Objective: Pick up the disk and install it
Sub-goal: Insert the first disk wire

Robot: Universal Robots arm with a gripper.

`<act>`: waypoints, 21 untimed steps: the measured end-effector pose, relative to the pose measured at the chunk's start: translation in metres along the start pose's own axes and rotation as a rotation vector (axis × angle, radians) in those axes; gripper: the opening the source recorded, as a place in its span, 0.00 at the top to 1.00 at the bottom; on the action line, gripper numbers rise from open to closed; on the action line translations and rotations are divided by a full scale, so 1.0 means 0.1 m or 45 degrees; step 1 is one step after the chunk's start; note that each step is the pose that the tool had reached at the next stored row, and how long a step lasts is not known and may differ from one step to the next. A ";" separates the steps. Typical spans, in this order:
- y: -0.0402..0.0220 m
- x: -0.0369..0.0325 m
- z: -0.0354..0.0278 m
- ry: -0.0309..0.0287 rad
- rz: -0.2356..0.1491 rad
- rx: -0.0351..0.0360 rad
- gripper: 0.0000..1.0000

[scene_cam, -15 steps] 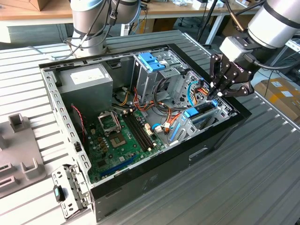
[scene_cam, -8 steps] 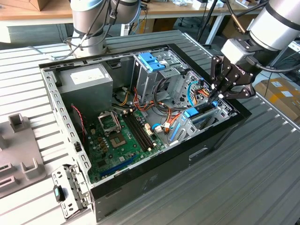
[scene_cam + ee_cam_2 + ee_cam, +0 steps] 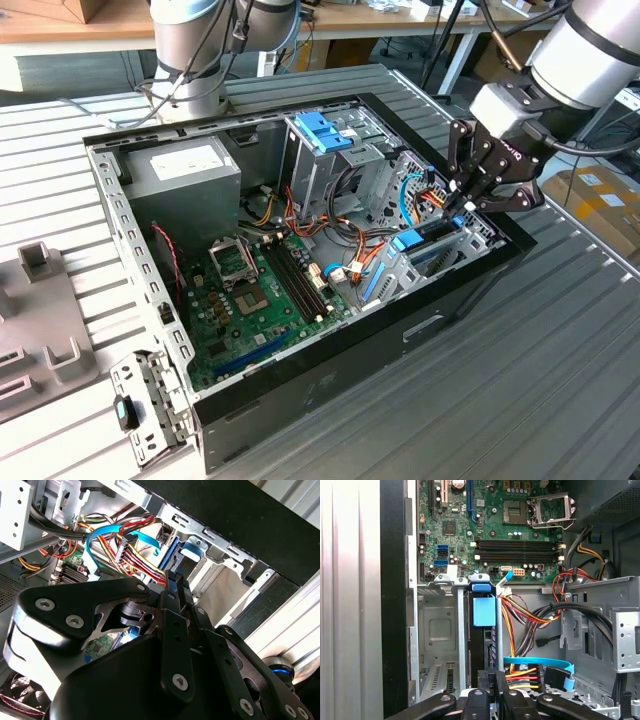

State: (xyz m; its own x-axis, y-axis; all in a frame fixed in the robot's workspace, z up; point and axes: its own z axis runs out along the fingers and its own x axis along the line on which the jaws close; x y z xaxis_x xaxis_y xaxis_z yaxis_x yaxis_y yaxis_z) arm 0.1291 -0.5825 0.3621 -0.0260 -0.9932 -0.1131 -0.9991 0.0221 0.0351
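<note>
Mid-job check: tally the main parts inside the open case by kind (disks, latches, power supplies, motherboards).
Flat disk in blue plastic carrier rails: 1
Tall light-blue plastic latch on the metal cage: 1
Big grey power-supply box with white sticker: 1
Green motherboard: 1
Total: 4

Blue-railed disk [image 3: 484, 611] upright in bay

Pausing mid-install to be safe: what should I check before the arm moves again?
1. Disk inside the drive bay, standing on edge: ok.
2. Gripper lined up with the disk's near end: ok.
3. Disk fully seated in the bay: cannot tell.
4. Power cables away from the gripper: not ok, they lie right beside it.
5. Blue data cable away from the disk's path: cannot tell.
</note>
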 end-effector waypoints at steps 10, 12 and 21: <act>0.026 0.001 0.002 -0.0001 0.000 0.0000 0.83; 0.030 0.001 0.002 0.0000 0.000 0.0000 0.83; 0.039 0.003 0.018 0.0005 -0.013 -0.0014 0.83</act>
State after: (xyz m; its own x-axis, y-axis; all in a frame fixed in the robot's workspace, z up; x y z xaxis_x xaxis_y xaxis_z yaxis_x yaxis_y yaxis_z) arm 0.1252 -0.5825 0.3604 -0.0161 -0.9935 -0.1131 -0.9993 0.0122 0.0351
